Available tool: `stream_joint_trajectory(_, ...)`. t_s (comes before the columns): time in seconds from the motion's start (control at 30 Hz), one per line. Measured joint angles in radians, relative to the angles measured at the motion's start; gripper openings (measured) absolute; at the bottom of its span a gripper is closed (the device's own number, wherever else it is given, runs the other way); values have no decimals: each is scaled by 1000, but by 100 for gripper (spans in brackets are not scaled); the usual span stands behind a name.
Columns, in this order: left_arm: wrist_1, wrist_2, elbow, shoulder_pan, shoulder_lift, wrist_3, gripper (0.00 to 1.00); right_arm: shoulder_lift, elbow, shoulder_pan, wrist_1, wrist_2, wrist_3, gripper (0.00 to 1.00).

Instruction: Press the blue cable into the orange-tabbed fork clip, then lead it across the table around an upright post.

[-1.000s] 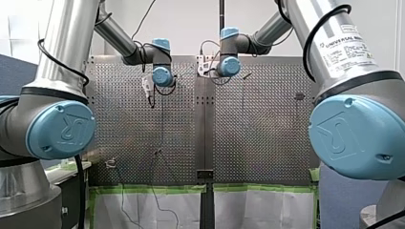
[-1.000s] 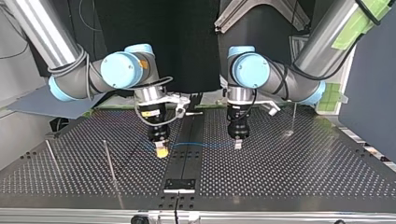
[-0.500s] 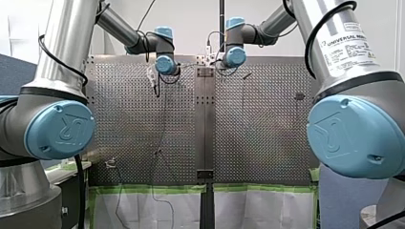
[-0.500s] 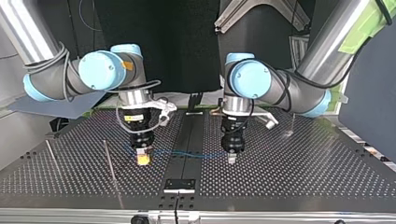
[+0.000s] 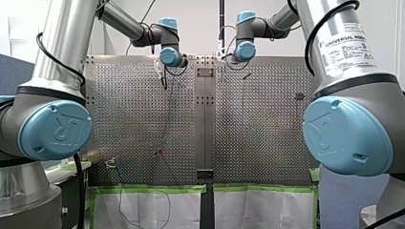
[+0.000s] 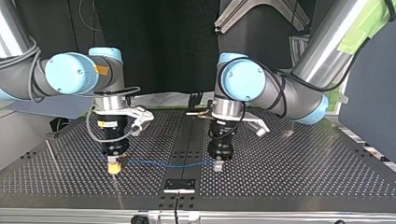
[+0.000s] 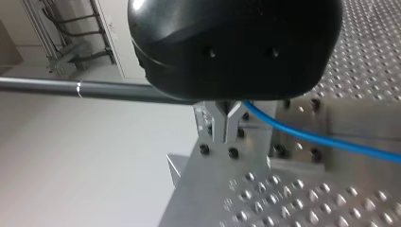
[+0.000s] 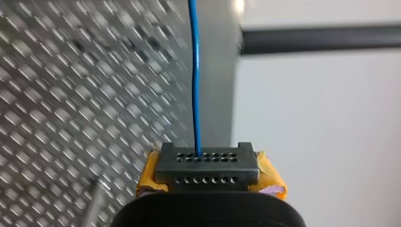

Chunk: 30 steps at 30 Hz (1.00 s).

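Blue and thin, the cable (image 6: 168, 164) hangs in a shallow sag just above the perforated worktop (image 6: 289, 177), strung between the two arms. The jaws of my right arm (image 6: 70, 74), at the top view's left, are clenched on it. In the right wrist view it runs straight out from between the yellow pads (image 8: 270, 174). The jaws of my left arm (image 6: 261, 86), at the top view's right, look clamped on it as well. The left wrist view shows the metal fingers (image 7: 218, 125) drawn together, with the cable leaving from close behind them.

I judge the cable light, limp and rather slick. It will droop wherever it is unsupported and may slide through a weak pinch. The best hold is close on either side of the stretch to be seated, keeping that span short and taut. One trailing grasp under light tension should serve for the lead around a post.

I cannot pick out the orange-tabbed fork clip in any view. One thin upright post (image 6: 52, 156) stands at the top view's left, well apart from the cable. A second rod (image 6: 117, 189) shows just under the right arm's jaws, its top hidden behind them. The black housing in the left wrist view covers the exact pinch point. The cable's free ends cannot be traced.
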Motion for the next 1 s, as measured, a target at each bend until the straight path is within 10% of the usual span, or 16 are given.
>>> stream_joint_trajectory(1.0, -159, -57, 298, -145, -197, -67, 2, -34, 0, -145, 48, -4, 4, 0)
